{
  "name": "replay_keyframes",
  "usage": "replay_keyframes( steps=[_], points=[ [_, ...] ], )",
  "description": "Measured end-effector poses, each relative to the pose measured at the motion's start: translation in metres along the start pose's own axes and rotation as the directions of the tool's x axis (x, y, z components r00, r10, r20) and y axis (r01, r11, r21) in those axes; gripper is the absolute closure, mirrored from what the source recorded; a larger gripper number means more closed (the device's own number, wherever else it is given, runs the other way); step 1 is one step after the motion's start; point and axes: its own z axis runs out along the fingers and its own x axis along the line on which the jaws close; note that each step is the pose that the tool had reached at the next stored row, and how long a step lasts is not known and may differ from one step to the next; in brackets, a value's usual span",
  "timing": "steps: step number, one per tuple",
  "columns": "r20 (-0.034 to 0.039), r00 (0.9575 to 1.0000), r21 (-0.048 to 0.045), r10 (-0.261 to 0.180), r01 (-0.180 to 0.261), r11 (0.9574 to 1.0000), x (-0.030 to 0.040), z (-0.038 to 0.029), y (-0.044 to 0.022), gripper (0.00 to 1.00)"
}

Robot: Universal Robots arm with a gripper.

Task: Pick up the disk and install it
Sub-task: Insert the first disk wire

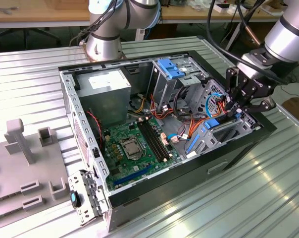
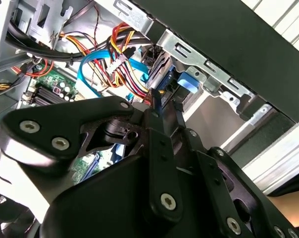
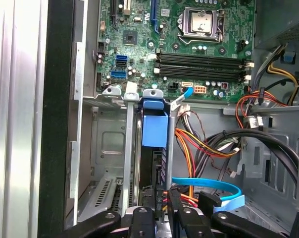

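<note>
Black computer case (image 1: 238, 148), bare grey metal inside. Green motherboard (image 1: 134, 144) with black memory slots (image 3: 201, 64). Grey power supply (image 1: 107, 94), white sticker on top. Blue drive bracket (image 1: 170, 67). Disk (image 3: 154, 129): blue plastic rail, dark body. Light-blue data cable (image 3: 209, 186); red, orange, yellow and black wire bundles (image 3: 199, 144). Black gripper (image 1: 243, 101) on a silver arm (image 1: 288, 29). Worktop (image 1: 228, 203): ribbed silver metal, striped by grooves. Grey fixture (image 1: 25, 163) at its edge.

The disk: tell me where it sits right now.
The disk stands on edge in the drive bay of the computer case, at the exterior view's right, past the motherboard, with the pincer at its rear end.
</note>
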Motion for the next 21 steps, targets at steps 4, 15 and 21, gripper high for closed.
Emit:
replay_keyframes(
  steps=[4, 15, 21],
  points=[
    [0.0001, 1.0000, 0.0000, 0.000, 0.000, 1.0000, -0.0004, -0.0073, -0.0001, 0.75],
    [0.0000, 1.0000, 0.0000, 0.000, 0.000, 1.0000, -0.0007, -0.0123, -0.0003, 0.89],
    [0.0001, 1.0000, 0.0000, 0.000, 0.000, 1.0000, -0.0008, -0.0125, -0.0002, 0.89]
  ],
)
